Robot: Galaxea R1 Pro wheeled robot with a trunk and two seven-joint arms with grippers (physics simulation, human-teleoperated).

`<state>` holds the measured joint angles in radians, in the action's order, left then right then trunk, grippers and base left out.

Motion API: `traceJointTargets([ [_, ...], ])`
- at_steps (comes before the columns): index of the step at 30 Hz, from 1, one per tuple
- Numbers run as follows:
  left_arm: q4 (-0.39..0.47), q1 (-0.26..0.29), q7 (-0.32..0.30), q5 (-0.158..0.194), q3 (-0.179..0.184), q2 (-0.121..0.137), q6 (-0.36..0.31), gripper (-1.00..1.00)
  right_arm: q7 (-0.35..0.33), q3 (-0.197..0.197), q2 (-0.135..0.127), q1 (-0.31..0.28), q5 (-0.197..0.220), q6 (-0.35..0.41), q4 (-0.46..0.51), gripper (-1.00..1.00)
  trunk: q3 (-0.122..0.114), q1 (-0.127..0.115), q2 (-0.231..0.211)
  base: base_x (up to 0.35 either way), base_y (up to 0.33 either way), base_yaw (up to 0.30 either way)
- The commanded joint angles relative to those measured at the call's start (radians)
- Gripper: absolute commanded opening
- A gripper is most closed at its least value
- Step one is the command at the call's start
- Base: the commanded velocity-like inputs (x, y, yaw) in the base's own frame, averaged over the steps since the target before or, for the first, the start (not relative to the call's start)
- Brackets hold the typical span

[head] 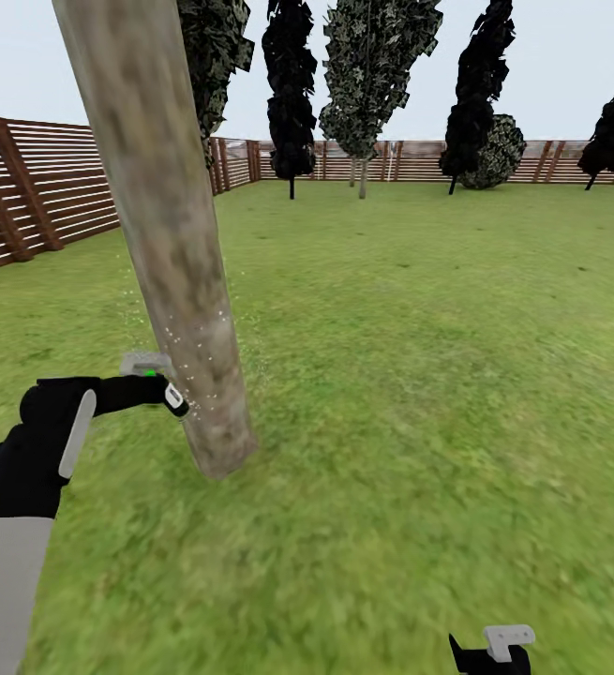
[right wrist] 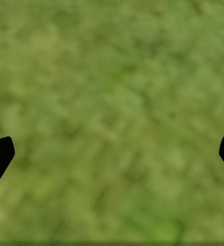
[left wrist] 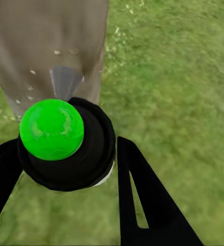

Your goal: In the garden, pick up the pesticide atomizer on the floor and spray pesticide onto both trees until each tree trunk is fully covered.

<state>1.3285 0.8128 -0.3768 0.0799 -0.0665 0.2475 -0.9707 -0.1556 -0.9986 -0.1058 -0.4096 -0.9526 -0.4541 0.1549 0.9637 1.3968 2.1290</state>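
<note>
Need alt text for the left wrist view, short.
The left gripper holds the pesticide atomizer, a black body with a bright green round top, its grey nozzle aimed at the mottled grey-brown tree trunk just ahead. White specks of pesticide dot the bark, and blurry green grass spreads beside and below.

Grass floor, tree trunk seemingly rooted.

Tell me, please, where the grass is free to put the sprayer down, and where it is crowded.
Free: the wide grass between the tree trunk and the back fence, and the grass under the open right gripper. Crowded: close by the trunk, where the left gripper holds the sprayer among white spray specks.
</note>
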Motion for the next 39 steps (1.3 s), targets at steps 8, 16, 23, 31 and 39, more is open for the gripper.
traceJointTargets([
  [8, -0.037, 0.007, -0.001, -0.005, 0.059, 0.034, -0.008, -1.00, -0.001, 0.000, 0.000, 0.000, 0.000, 0.000, 0.000, 1.00, 0.000, 0.000, 0.000, 0.000, 0.000, 0.000],
  [16, -0.447, 0.001, 0.030, -0.054, 0.108, -0.012, 0.312, -1.00, -0.001, 0.000, 0.000, 0.000, 0.000, 0.000, 0.000, 1.00, 0.000, 0.000, 0.000, 0.000, 0.000, 0.000],
  [23, -0.469, -0.068, 0.235, -0.083, 0.107, -0.093, 0.342, -1.00, 0.001, 0.000, 0.000, 0.000, 0.000, 0.000, 0.000, 1.00, 0.000, 0.000, 0.000, 0.082, -0.123, 0.000],
  [31, -0.541, -0.113, 0.277, -0.023, 0.100, -0.095, 0.339, -1.00, -0.002, 0.000, 0.000, 0.000, 0.000, 0.000, -0.001, 1.00, 0.000, 0.000, 0.000, 0.148, -0.243, 0.000],
  [39, -0.542, -0.113, 0.285, -0.023, 0.029, -0.120, 0.340, -1.00, -0.001, 0.000, 0.000, 0.000, 0.000, 0.000, -0.002, 1.00, 0.000, 0.000, 0.000, 0.120, -0.256, 0.110],
])
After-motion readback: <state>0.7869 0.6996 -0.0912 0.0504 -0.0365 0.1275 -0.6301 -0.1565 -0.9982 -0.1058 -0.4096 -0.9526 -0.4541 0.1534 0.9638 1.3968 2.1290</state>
